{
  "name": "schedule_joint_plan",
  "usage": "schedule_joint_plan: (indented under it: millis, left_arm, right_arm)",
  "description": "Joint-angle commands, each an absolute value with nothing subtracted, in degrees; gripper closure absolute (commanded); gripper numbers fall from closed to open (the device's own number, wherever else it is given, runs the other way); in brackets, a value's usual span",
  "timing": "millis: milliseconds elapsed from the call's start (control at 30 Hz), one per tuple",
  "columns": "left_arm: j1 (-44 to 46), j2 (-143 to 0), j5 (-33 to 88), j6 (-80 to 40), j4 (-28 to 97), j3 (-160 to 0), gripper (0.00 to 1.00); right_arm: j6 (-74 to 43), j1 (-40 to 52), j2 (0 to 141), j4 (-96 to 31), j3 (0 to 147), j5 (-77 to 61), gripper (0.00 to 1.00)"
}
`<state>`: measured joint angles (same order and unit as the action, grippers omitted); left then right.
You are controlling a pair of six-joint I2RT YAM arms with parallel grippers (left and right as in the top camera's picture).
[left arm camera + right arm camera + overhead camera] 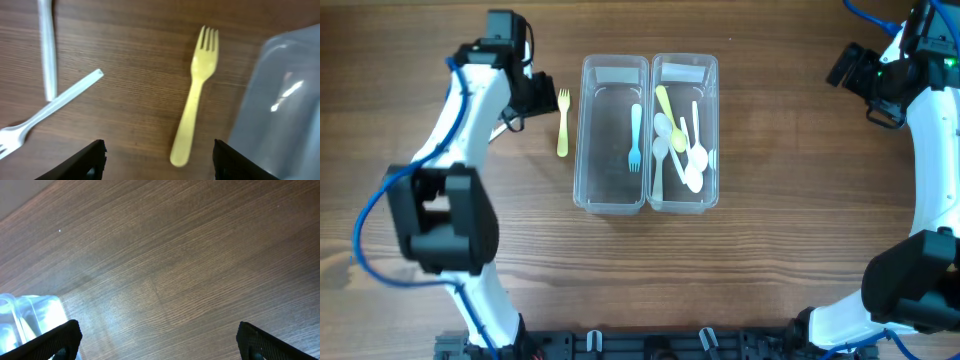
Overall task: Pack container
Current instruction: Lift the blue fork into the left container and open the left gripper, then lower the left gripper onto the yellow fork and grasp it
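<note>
Two clear plastic containers stand side by side mid-table. The left one holds a blue fork. The right one holds several white and yellow-green spoons. A yellow fork lies on the table left of them; it also shows in the left wrist view, tines pointing away. My left gripper is open and empty above the table, just left of the fork. My right gripper is open and empty over bare table at the far right.
A white fork and a white utensil handle lie left of the yellow fork. The left container's wall is close on the right. A container corner shows in the right wrist view.
</note>
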<state>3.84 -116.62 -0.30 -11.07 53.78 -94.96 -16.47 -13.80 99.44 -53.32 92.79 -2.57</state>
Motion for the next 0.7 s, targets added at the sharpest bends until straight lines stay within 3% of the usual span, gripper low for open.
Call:
schedule_joint_plan:
  millis: [0,467,533,567,667]
  left_arm:
    - [4.6,-123.7,1.3,-9.8,52.9,-95.6,0.3]
    - [7.0,-129.3,3.0,-9.2,49.2,-95.6,0.31]
    - [7.0,-129.3,2.9,-9.2,49.2,-95.6,0.44]
    - [7.0,-129.5,2.9,-9.2,49.2,-95.6,0.59]
    - [7.0,-129.8,2.9,-9.3,49.3,-95.6,0.8]
  right_arm:
    - [-16.7,-13.7,100.0,-53.3,93.3,-3.1,0.0]
    - [-16.7,-13.7,100.0,-53.4,93.3,-3.1,0.0]
    - [-16.7,-13.7,100.0,-53.4,93.3,-3.1,0.0]
    - [-16.7,-13.7,100.0,-53.4,93.3,-3.1,0.0]
    - [-16.7,-13.7,100.0,-53.4,93.3,-3.1,0.0]
